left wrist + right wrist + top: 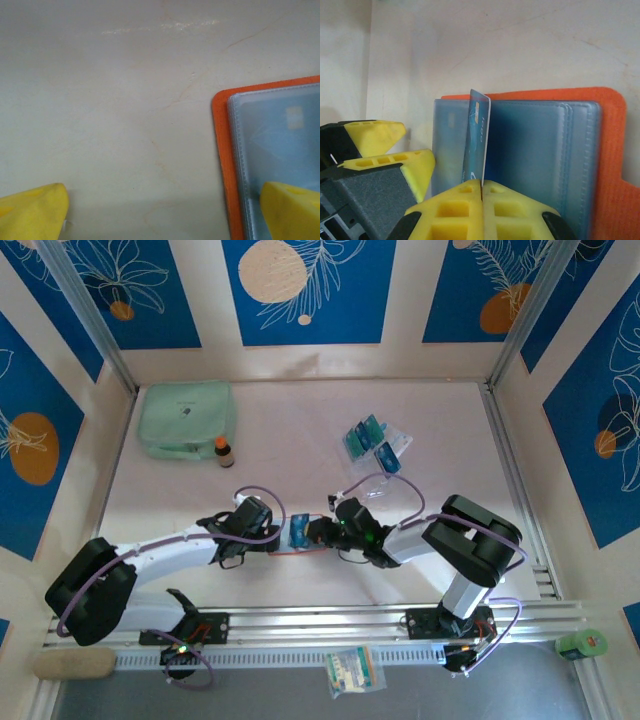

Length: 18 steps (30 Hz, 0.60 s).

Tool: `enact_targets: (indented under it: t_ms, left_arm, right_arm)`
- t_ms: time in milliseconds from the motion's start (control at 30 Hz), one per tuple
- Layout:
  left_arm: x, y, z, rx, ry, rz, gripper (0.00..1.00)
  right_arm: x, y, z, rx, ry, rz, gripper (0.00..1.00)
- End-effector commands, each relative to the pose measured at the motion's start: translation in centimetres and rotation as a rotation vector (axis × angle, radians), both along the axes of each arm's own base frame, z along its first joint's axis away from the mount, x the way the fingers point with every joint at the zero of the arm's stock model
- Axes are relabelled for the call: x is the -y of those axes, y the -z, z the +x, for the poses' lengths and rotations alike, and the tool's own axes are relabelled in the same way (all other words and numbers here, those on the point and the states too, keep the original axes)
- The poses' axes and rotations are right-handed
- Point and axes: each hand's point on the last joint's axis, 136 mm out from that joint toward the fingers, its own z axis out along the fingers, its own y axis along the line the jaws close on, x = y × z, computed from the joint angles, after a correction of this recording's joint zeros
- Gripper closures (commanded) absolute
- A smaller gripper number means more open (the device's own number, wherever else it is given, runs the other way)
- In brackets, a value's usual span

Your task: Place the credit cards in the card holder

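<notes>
near centre: right end effector [481, 187], clamped on one card [478, 130], stands it edge-on over the open card holder [612, 165]; left end effector [162, 215] spread wide, empty. risk: card misses the pocket [530, 150] and slips; holder slides. spare cards [372, 438] lie back-right.

Card holder [297, 534] is boxed in on two sides. The left end effector [262, 528] crowds its left, jaws wide, one finger [292, 210] over the left page. The right end effector [322, 532] crowds its right, clamped on a card [477, 135] held edge-on at the pockets. The worktop [300, 440] just behind the holder is bare and passable. Further back-left of it are a mint pouch [185, 418] and a small bottle [224, 451]. Back-right of it are loose cards [372, 440].
</notes>
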Motion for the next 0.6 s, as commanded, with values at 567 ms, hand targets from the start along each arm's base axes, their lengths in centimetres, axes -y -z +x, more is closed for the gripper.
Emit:
enact_targets:
  t_ms: [567]
  left_arm:
    - [-0.8, 0.7, -0.9, -0.021, -0.011, 0.028, 0.02]
  right_arm:
    - [0.4, 1.8, -2.1, -0.066, -0.023, -0.045, 1.0]
